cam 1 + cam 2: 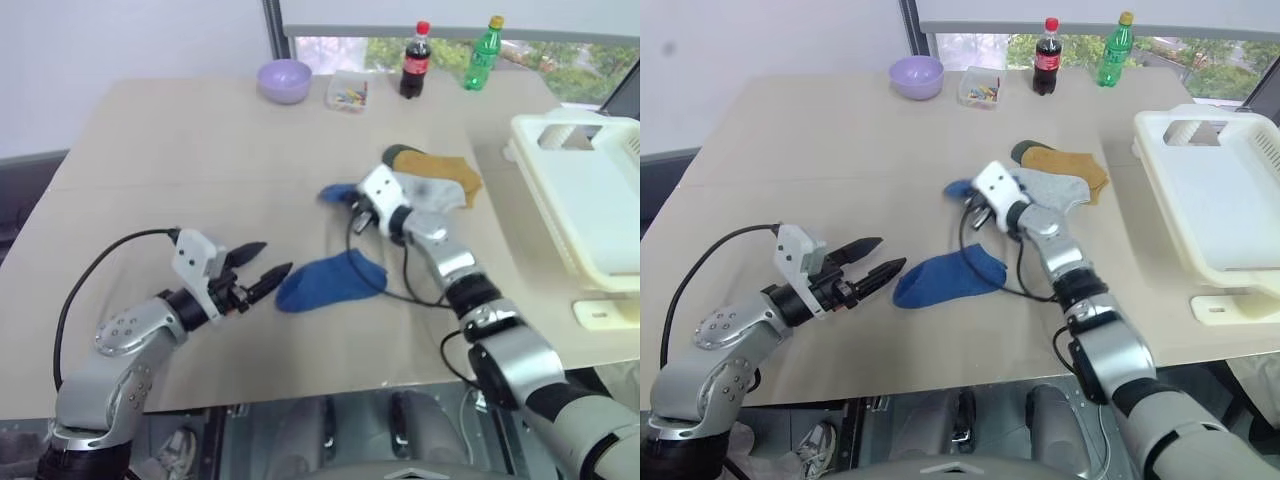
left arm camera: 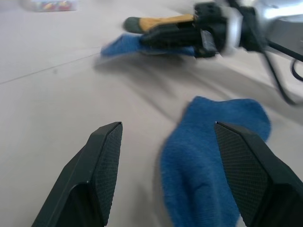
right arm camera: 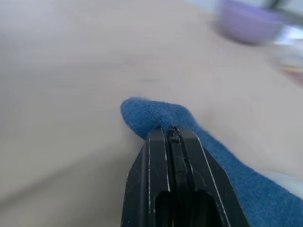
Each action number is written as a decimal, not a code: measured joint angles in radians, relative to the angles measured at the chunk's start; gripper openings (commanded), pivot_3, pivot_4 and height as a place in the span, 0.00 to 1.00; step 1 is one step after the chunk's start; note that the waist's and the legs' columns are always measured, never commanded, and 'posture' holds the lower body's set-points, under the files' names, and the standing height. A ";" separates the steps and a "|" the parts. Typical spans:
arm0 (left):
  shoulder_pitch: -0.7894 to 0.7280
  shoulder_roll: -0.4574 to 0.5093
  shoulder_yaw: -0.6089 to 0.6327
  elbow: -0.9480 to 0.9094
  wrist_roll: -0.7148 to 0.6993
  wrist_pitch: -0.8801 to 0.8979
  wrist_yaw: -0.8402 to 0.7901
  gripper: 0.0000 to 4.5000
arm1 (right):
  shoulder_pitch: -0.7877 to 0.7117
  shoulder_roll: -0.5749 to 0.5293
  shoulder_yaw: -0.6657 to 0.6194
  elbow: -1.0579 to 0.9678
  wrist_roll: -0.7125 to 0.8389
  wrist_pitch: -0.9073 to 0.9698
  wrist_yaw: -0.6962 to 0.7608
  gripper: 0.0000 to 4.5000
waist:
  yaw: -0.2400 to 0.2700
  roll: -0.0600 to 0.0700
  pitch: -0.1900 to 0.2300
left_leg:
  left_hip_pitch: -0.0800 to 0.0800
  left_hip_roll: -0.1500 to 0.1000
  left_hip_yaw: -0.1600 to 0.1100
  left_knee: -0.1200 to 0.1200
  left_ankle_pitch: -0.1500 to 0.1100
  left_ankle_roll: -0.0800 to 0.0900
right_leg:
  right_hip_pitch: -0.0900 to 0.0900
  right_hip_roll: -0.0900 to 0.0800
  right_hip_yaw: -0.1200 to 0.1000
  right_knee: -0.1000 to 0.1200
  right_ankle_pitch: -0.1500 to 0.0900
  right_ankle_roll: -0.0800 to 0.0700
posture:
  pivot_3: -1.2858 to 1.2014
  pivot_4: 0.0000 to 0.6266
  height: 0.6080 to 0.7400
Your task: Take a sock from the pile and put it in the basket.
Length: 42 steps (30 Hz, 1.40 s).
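Clearly soft and light, the sock [image 3: 156,116] bunches limply; my right gripper [image 3: 171,137] pinches its end, left gripper [image 1: 262,265] wide.

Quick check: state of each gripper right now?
Left gripper: jaws open, holding nothing.
Right gripper: jaws shut on a blue sock at the pile.
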 measured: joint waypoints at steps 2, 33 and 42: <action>-0.007 0.000 0.007 0.022 0.018 -0.002 0.021 0.74 | 0.031 0.014 0.026 -0.051 -0.001 0.034 0.018 0.01 | 0.004 0.000 0.000 | 0.000 -0.001 -0.001 0.000 0.000 0.000 | 0.000 -0.001 -0.001 0.000 0.000 0.000 | 0.52 0.24 1.00; -0.553 -0.145 -0.273 0.631 0.296 0.029 0.119 0.24 | 0.128 -0.126 -0.041 -0.382 0.102 0.574 -0.048 0.13 | 0.028 -0.001 -0.001 | 0.001 -0.002 0.001 0.000 0.001 -0.001 | 0.002 0.005 0.000 0.000 0.000 0.001 | 0.52 0.24 1.00; -0.436 -0.210 -0.164 0.488 0.173 0.025 0.073 0.01 | 0.131 -0.170 -0.035 -0.451 0.134 0.597 0.001 0.00 | 0.026 -0.001 -0.001 | 0.000 -0.001 0.000 0.000 0.001 -0.001 | 0.000 0.004 0.001 0.000 0.000 0.000 | 0.52 0.24 1.00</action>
